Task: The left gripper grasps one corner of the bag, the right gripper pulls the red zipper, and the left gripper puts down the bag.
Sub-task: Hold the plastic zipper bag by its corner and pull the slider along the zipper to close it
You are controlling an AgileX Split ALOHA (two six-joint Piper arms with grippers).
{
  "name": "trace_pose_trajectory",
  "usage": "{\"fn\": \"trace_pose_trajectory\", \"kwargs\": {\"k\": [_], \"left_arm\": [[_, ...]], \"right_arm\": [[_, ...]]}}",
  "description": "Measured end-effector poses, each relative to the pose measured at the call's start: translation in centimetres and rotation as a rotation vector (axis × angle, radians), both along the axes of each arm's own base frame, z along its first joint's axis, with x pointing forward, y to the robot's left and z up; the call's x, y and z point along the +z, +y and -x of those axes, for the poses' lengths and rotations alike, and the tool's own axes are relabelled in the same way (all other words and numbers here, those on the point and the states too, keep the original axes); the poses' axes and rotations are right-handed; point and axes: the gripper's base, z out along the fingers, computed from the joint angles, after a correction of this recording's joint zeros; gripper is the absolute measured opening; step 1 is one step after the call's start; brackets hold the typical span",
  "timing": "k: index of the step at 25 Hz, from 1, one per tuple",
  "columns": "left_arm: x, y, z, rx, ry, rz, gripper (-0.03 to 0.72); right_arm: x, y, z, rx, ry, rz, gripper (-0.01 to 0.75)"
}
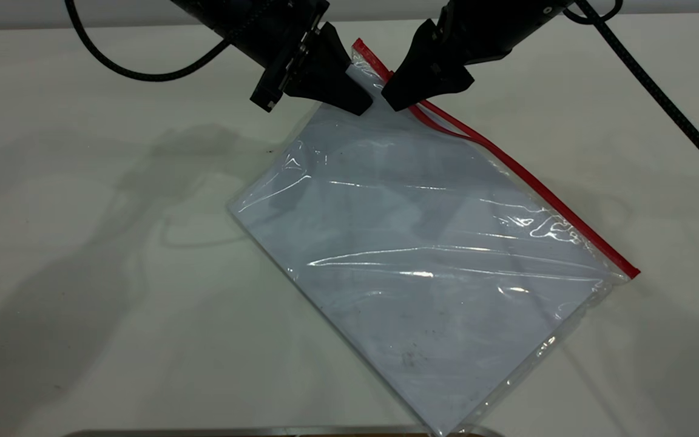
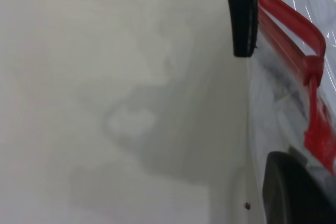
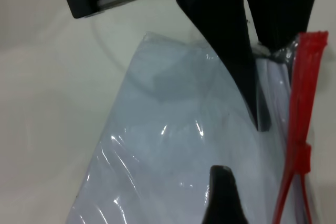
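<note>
Left gripper [image 1: 358,100] is clenched on the corner of the bag [image 1: 364,64], lifting that end. Right gripper [image 1: 401,100] sits just beside it at the red zipper [image 1: 531,179] — jaws are open at the strip, which splits into two strands right below them. The bag [image 1: 422,261] slopes down from the held corner, its lower part resting on the white table [image 1: 113,273].
</note>
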Motion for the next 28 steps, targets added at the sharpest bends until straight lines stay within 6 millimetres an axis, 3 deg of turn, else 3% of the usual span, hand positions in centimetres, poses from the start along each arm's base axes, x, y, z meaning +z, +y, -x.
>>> {"fn": "trace_pose_trajectory", "kwargs": {"k": [4,7,15,20,28], "left_arm": [[0.03,-0.14,0.05,-0.001,0.000,0.003,0.053],[0.05,-0.44,0.16,-0.005,0.000,0.007,0.053],[0.26,-0.82,0.19,0.007,0.009,0.033,0.053],[0.28,-0.84,0.19,0.012,0.015,0.035,0.053],[0.15,-0.81,0.16,0.040,0.051,0.031,0.053]], "right_arm": [[0.12,0.11,-0.11,-0.006,-0.011,-0.019,0.572],[0.19,0.17,-0.17,-0.017,-0.011,-0.031,0.525],[0.22,0.20,-0.20,-0.024,-0.010,-0.038,0.209],[0.20,0.10,-0.37,-0.042,-0.020,-0.030,0.077],[0.09,-0.21,-0.48,-0.072,-0.002,-0.024,0.035]]}}
